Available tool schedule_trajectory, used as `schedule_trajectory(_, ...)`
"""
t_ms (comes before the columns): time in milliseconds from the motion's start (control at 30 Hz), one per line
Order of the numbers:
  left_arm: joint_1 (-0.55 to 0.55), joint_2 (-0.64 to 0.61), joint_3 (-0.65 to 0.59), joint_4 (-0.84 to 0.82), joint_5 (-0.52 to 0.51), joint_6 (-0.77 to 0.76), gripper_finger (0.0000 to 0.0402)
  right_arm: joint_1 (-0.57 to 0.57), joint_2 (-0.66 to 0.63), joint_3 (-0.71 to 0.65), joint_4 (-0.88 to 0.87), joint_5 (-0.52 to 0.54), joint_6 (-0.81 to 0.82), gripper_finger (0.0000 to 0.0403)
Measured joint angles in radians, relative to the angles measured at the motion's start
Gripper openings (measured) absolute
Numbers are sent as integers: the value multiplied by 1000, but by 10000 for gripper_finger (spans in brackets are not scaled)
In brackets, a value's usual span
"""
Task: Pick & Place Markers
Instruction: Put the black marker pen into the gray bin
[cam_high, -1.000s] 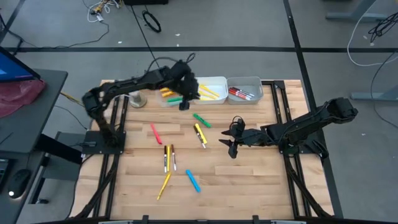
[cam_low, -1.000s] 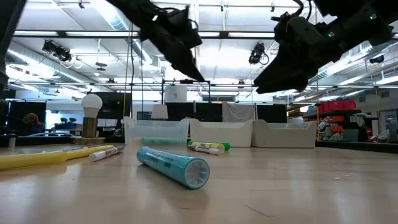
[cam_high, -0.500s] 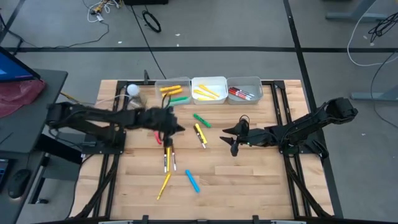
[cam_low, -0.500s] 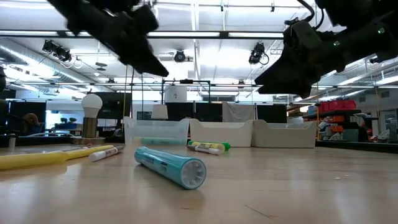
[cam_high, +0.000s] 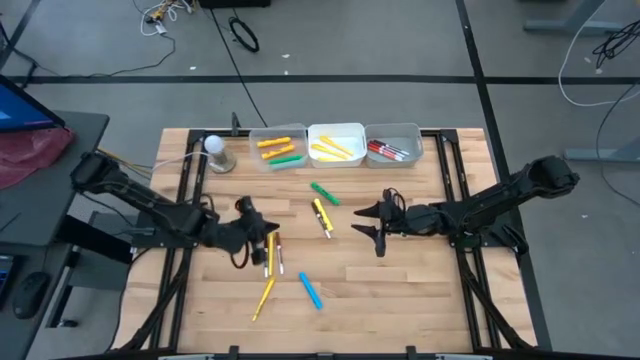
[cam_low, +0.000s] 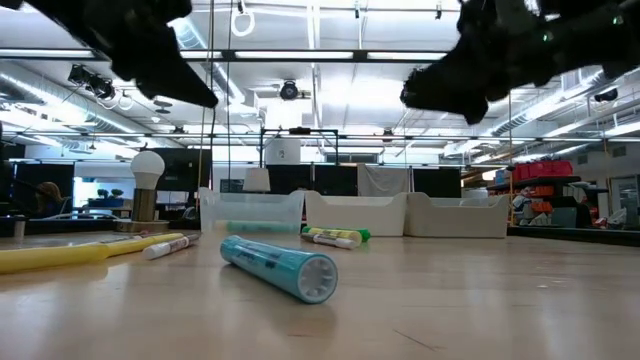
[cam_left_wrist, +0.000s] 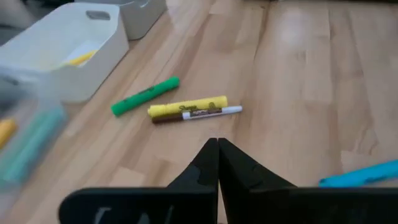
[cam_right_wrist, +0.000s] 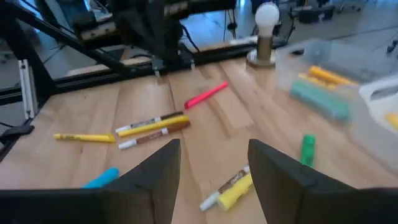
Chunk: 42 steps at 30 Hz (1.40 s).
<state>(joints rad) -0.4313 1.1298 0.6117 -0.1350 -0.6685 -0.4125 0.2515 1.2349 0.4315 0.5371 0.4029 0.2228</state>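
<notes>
Several markers lie flat on the wooden table: a green one (cam_high: 324, 193), a yellow one with a dark one beside it (cam_high: 321, 216), two thin ones (cam_high: 272, 255), a yellow one (cam_high: 263, 297) and a blue one (cam_high: 311, 291). A pink-red marker (cam_right_wrist: 206, 94) shows in the right wrist view. My left gripper (cam_high: 272, 230) is shut and empty above the table's left middle, pointing at the green marker (cam_left_wrist: 145, 96) and the yellow marker (cam_left_wrist: 186, 107). My right gripper (cam_high: 375, 228) is open and empty over the table's middle, right of the yellow marker.
Three bins stand along the far edge: a clear one (cam_high: 278, 147) with orange and green markers, a white one (cam_high: 336, 145) with yellow markers, a white one (cam_high: 393, 143) with red markers. A light bulb on a stand (cam_high: 213, 152) is at the far left.
My left gripper has swung from above the leftmost bin at the far edge toward the near edge and the left, coming down over the table's left middle by the thin markers. The markers on the table have stayed in place.
</notes>
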Motion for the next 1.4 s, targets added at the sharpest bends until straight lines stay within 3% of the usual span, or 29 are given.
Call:
schedule_trajectory(100, -58, 3, 0, -21, -64, -136, 4, 12, -67, 54, -131, 30, 10, 190)
schedule_trajectory(233, -126, 16, 0, -22, -123, -287, 10, 64, -142, 153, -420, 142, 93, 190)
schedule_trajectory(333, -187, 16, 1, -42, -170, -403, 5, 133, -146, 209, -529, 234, 144, 190)
schedule_trajectory(500, -284, 38, 1, -175, -207, -678, 5, 230, -83, 208, -478, 320, 196, 190)
schedule_trajectory(600, -308, 64, -1, -298, -132, -889, 3, 262, -18, 203, -442, 321, 228, 190)
schedule_trajectory(667, -309, 82, 1, -331, -55, -1002, 4, 271, 28, 203, -409, 319, 235, 190)
schedule_trajectory(767, -299, 120, 1, -356, -16, -1137, 19, 270, 81, 203, -360, 319, 221, 190)
schedule_trajectory(1133, -159, 314, 1, -298, 127, -1195, 188, 247, 126, 203, -291, 285, 203, 190)
schedule_trajectory(1267, -148, 367, 1, -248, 104, -1199, 202, 247, 126, 203, -292, 285, 203, 190)
schedule_trajectory(1400, -148, 403, 1, -231, 112, -1208, 188, 247, 126, 203, -291, 285, 203, 190)
